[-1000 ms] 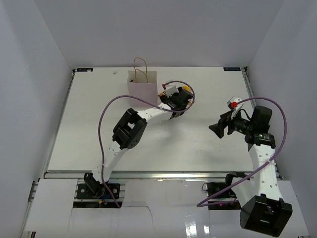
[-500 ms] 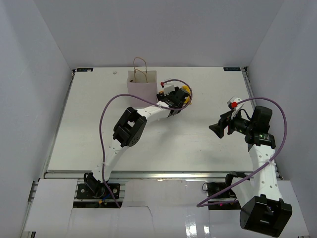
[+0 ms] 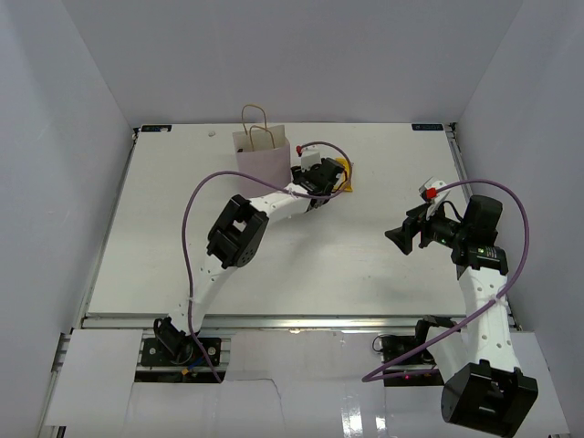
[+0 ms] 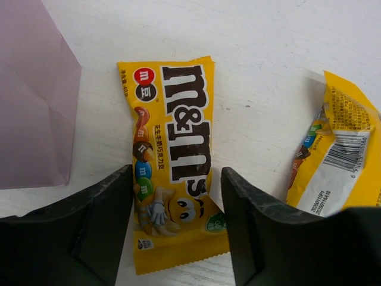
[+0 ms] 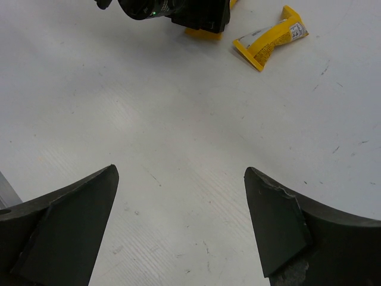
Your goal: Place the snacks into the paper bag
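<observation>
The pale pink paper bag (image 3: 263, 157) stands upright at the back of the table; its side also shows in the left wrist view (image 4: 30, 101). A yellow snack packet (image 4: 172, 155) lies flat just right of the bag. My left gripper (image 4: 177, 179) is open, its fingers (image 4: 101, 220) straddling the packet's lower end. In the top view the left gripper (image 3: 319, 180) covers that packet. A second yellow packet (image 4: 342, 161) lies to the right, also visible in the top view (image 3: 345, 171) and the right wrist view (image 5: 271, 39). My right gripper (image 3: 399, 239) (image 5: 180, 171) is open and empty. The green, purple and yellow-orange packets are out of view.
The white table (image 3: 182, 237) is boxed in by grey walls at the back and both sides. The left arm's purple cable (image 3: 196, 210) loops over the table's left half. The left arm's wrist (image 5: 172, 12) shows at the top of the right wrist view.
My left gripper has moved down and slightly left, and now straddles the yellow packet. The right arm has not moved.
</observation>
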Robot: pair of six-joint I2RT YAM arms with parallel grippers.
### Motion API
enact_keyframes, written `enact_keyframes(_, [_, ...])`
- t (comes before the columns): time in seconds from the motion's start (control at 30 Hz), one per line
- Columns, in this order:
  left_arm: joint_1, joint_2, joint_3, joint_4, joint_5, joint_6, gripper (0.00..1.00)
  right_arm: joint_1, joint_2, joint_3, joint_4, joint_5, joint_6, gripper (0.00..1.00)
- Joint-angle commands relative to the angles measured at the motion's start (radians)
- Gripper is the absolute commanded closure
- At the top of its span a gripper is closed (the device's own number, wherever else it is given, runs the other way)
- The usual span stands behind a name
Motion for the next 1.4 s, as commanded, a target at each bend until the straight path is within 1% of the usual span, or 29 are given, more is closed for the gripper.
enact_keyframes(0.0, [0.005, -0.017, -0.068, 0.006, 0.074, 0.022, 0.34, -0.006, -0.016, 0.005, 0.02, -0.006, 0.003, 0.08])
enact_keyframes(0.07, [0.005, -0.048, -0.103, 0.032, 0.088, 0.041, 0.39, -0.006, -0.016, 0.005, 0.02, -0.004, 0.005, 0.08])
enact_keyframes(0.17, [-0.003, -0.105, -0.189, 0.11, 0.112, 0.105, 0.49, -0.009, -0.019, 0.005, 0.02, -0.003, 0.003, 0.08])
enact_keyframes(0.2, [-0.009, -0.123, -0.239, 0.159, 0.132, 0.125, 0.52, -0.007, -0.019, 0.005, 0.02, -0.001, 0.003, 0.08])
enact_keyframes(0.23, [-0.012, -0.141, -0.265, 0.183, 0.143, 0.175, 0.56, -0.009, -0.021, 0.004, 0.02, -0.001, 0.003, 0.08])
enact_keyframes(0.27, [-0.016, -0.181, -0.293, 0.207, 0.152, 0.2, 0.56, -0.01, -0.021, 0.004, 0.02, -0.001, 0.003, 0.08])
enact_keyframes(0.3, [-0.018, -0.203, -0.325, 0.267, 0.192, 0.231, 0.59, -0.012, -0.023, 0.004, 0.02, -0.001, 0.003, 0.08])
enact_keyframes(0.37, [-0.021, -0.273, -0.407, 0.319, 0.236, 0.306, 0.63, -0.014, -0.026, 0.002, 0.02, -0.001, 0.001, 0.08])
enact_keyframes(0.4, [-0.021, -0.301, -0.434, 0.362, 0.29, 0.324, 0.63, -0.014, -0.026, 0.002, 0.02, -0.001, 0.001, 0.08])
enact_keyframes(0.43, [-0.021, -0.359, -0.497, 0.393, 0.327, 0.391, 0.64, -0.014, -0.027, 0.0, 0.02, -0.003, 0.0, 0.08])
enact_keyframes(0.47, [-0.021, -0.359, -0.526, 0.417, 0.374, 0.419, 0.66, -0.015, -0.027, 0.0, 0.02, -0.003, 0.0, 0.08])
enact_keyframes(0.5, [-0.02, -0.413, -0.546, 0.433, 0.414, 0.442, 0.66, -0.015, -0.027, 0.0, 0.02, -0.004, 0.0, 0.08])
enact_keyframes(0.53, [-0.02, -0.437, -0.56, 0.431, 0.487, 0.471, 0.67, -0.017, -0.027, -0.001, 0.02, -0.004, 0.0, 0.08])
enact_keyframes(0.57, [-0.02, -0.462, -0.58, 0.43, 0.532, 0.539, 0.69, -0.017, -0.027, -0.001, 0.02, -0.006, -0.002, 0.08])
enact_keyframes(0.6, [-0.018, -0.518, -0.594, 0.43, 0.58, 0.57, 0.71, -0.015, -0.027, -0.003, 0.02, -0.006, -0.002, 0.08])
enact_keyframes(0.63, [-0.02, -0.549, -0.608, 0.428, 0.621, 0.599, 0.71, -0.017, -0.029, -0.003, 0.02, -0.006, -0.002, 0.08])
enact_keyframes(0.7, [-0.009, -0.639, -0.641, 0.411, 0.759, 0.677, 0.72, -0.018, -0.027, -0.003, 0.02, -0.006, -0.002, 0.08])
enact_keyframes(0.73, [-0.006, -0.669, -0.648, 0.399, 0.784, 0.693, 0.72, -0.017, -0.027, -0.003, 0.02, -0.007, -0.003, 0.08])
enact_keyframes(0.77, [0.002, -0.698, -0.651, 0.382, 0.845, 0.731, 0.72, -0.018, -0.027, -0.003, 0.02, -0.009, -0.002, 0.08])
enact_keyframes(0.87, [0.045, -0.805, -0.649, 0.333, 0.943, 0.78, 0.72, -0.017, -0.029, -0.004, 0.02, -0.014, -0.003, 0.08])
enact_keyframes(0.93, [0.098, -0.877, -0.648, 0.319, 0.988, 0.806, 0.72, -0.018, -0.027, -0.004, 0.02, -0.014, -0.005, 0.08])
enact_keyframes(0.97, [0.121, -0.898, -0.648, 0.319, 1.05, 0.814, 0.72, -0.017, -0.029, -0.004, 0.02, -0.015, -0.005, 0.08])
enact_keyframes(1.0, [0.173, -0.916, -0.646, 0.324, 1.078, 0.823, 0.72, -0.017, -0.027, -0.004, 0.02, -0.017, -0.005, 0.08])
enact_keyframes(1.03, [0.198, -0.933, -0.642, 0.327, 1.097, 0.822, 0.72, -0.017, -0.027, -0.006, 0.02, -0.015, -0.005, 0.08])
enact_keyframes(1.07, [0.245, -0.96, -0.632, 0.339, 1.144, 0.828, 0.72, -0.018, -0.027, -0.006, 0.02, -0.017, -0.005, 0.08])
enact_keyframes(1.17, [0.315, -1.0, -0.628, 0.379, 1.203, 0.841, 0.72, -0.017, -0.027, -0.006, 0.02, -0.02, -0.006, 0.08])
enact_keyframes(1.2, [0.36, -1.002, -0.619, 0.402, 1.241, 0.848, 0.71, -0.018, -0.026, -0.006, 0.02, -0.018, -0.006, 0.08])
enact_keyframes(1.23, [0.381, -1.004, -0.611, 0.408, 1.255, 0.852, 0.71, -0.017, -0.026, -0.007, 0.02, -0.021, -0.006, 0.08])
enact_keyframes(1.37, [0.493, -0.968, -0.56, 0.416, 1.319, 0.864, 0.72, -0.017, -0.026, -0.007, 0.02, -0.026, -0.006, 0.08])
